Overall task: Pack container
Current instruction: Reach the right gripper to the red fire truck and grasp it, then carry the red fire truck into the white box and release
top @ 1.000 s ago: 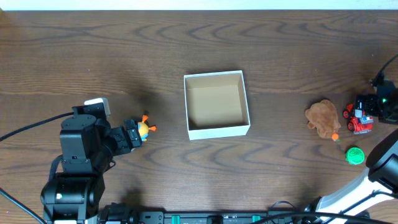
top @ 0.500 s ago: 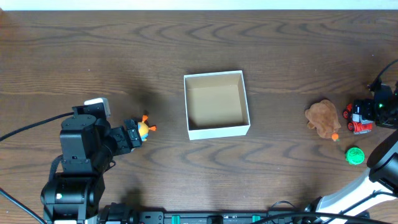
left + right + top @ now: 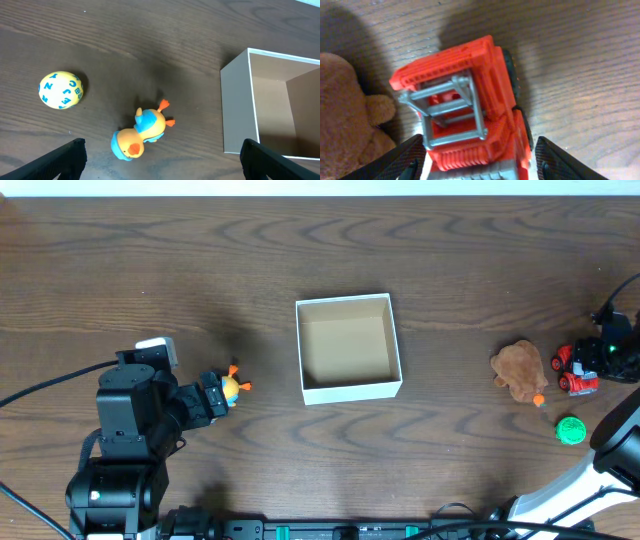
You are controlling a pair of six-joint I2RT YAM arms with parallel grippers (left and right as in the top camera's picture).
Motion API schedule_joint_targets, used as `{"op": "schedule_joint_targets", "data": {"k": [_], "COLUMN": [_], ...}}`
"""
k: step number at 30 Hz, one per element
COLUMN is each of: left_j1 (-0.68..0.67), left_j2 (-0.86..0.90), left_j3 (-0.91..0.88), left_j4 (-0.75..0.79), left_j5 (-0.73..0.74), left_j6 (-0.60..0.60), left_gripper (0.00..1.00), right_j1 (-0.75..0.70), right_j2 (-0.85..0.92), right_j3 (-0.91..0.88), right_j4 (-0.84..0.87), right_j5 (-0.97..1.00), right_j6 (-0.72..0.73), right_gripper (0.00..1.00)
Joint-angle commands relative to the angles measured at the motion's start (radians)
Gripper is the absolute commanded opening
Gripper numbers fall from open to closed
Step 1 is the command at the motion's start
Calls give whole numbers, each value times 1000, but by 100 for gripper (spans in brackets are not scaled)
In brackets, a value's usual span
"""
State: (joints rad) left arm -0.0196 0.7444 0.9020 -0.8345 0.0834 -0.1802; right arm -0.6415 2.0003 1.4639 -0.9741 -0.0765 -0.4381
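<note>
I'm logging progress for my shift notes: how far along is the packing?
Nothing is done yet: the container holds no toys. In hand: the right gripper, open, straddles the red toy truck, and the left gripper, open, hovers over the duck toy; neither has gripped. Left: truck, duck, brown plush, round green toy and yellow letter ball all lie outside it.

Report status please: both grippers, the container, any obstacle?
Left gripper open over duck toy. Right gripper open, straddling red truck. Container upright, empty. No obstacle seen between duck toy and container.
</note>
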Motion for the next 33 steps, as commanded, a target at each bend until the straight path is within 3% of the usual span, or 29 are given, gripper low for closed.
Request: {"op": "schedule_joint_targets", "data": {"k": [1,6,16,23,33], "left_j1": [3,3,3,3,3], "left_j2": [-1,-1,-1,-1,-1], "left_j3": [20,20,20,20,20], "left_j4": [-2,-2,-2,-2,-2], "left_j5": [11,11,11,11,11], "left_j6": [-2,-2,-1,-1,-2], "left_gripper": [98,98,98,98,98], "right_j1": [-5,-2,35,67,105], "right_j2": [7,7,7,6,-26], "right_j3": [-6,-6,-6,-5,6], "right_j4": [3,5,9,18,33], "right_j5": [-36,-37,-37,-37,-37], "right_j6": [-5,-5,-5,10,80], "right_gripper": [63,53,50,42,11]}}
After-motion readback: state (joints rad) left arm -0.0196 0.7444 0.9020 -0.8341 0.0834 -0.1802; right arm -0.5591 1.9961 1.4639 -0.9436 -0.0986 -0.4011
